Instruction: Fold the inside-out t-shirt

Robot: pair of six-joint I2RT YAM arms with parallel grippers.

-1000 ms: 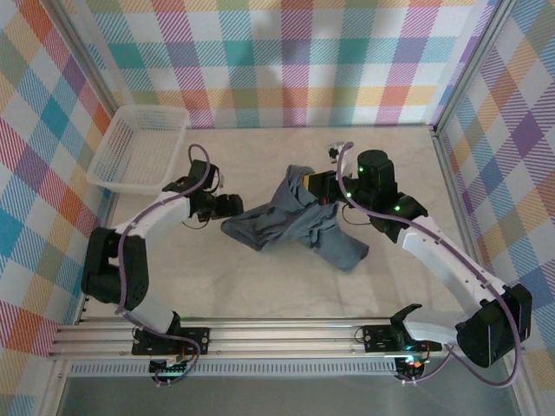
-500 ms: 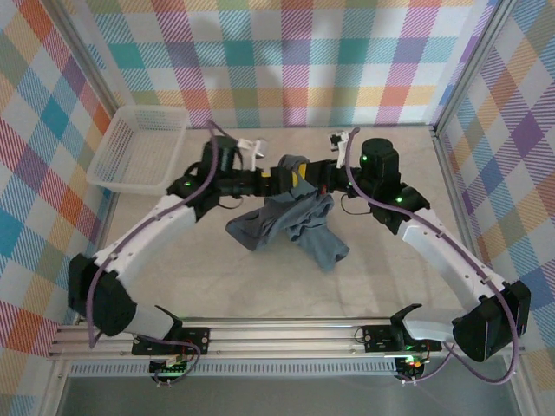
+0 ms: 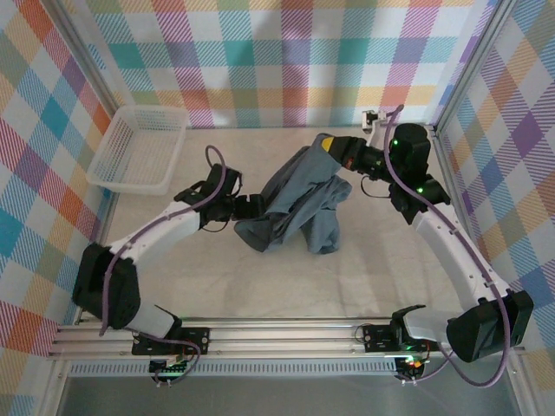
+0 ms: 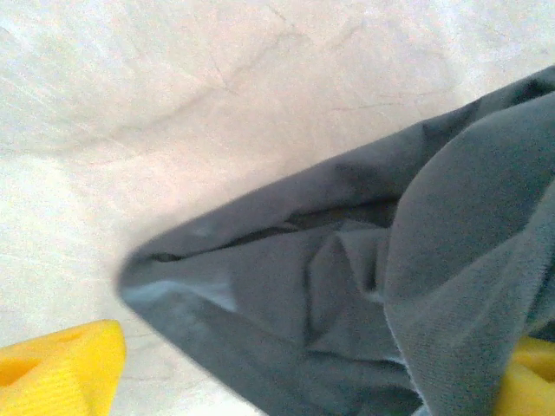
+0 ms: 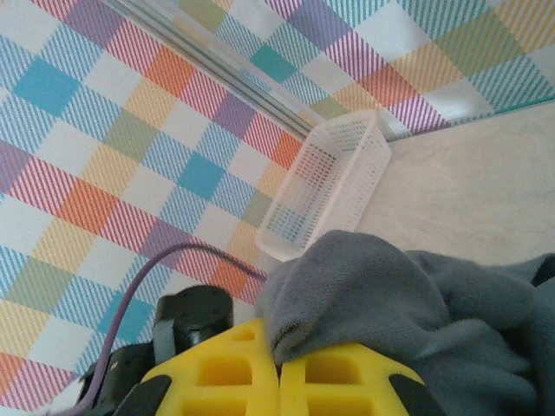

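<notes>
Well right of the white plastic lattice basket (image 3: pixel 139 149), the wrinkled slate blue-grey cotton t-shirt (image 3: pixel 299 204) hangs bunched, its top pinched in the right claw (image 3: pixel 331 149). The left claw (image 3: pixel 257 206) stands spread around the low basket-side corner; close on what seems one hem layer, then draw basketward.

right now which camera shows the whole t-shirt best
Top external: the whole t-shirt shows, lifted at one end by the right gripper. The left wrist view catches one wrinkled corner close up; the right wrist view, the fold pinched between its fingers.
</notes>
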